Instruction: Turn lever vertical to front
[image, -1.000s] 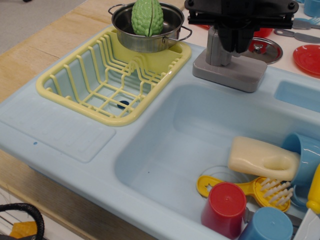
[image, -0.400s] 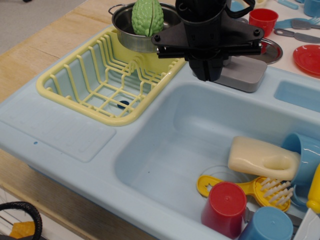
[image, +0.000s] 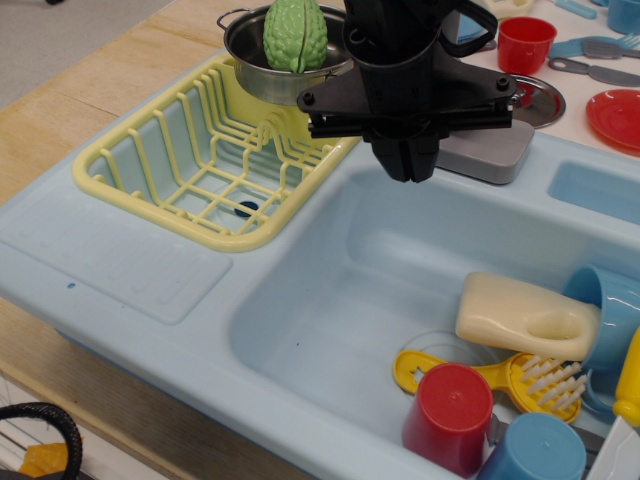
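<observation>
lever hidden behind gripper (image: 408, 165); only flat grey base (image: 490, 150) visible; gripper opening unclear.

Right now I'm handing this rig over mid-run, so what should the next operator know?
The gripper is low over the back edge of the sink, right in front of the base. Whether it is open or shut cannot be told.
The lever is hidden behind the gripper, so its angle is not visible.
Done: nothing can be confirmed from this view.
Left: check the lever once the gripper clears. If it is not turned to the front, finish the turn.
</observation>
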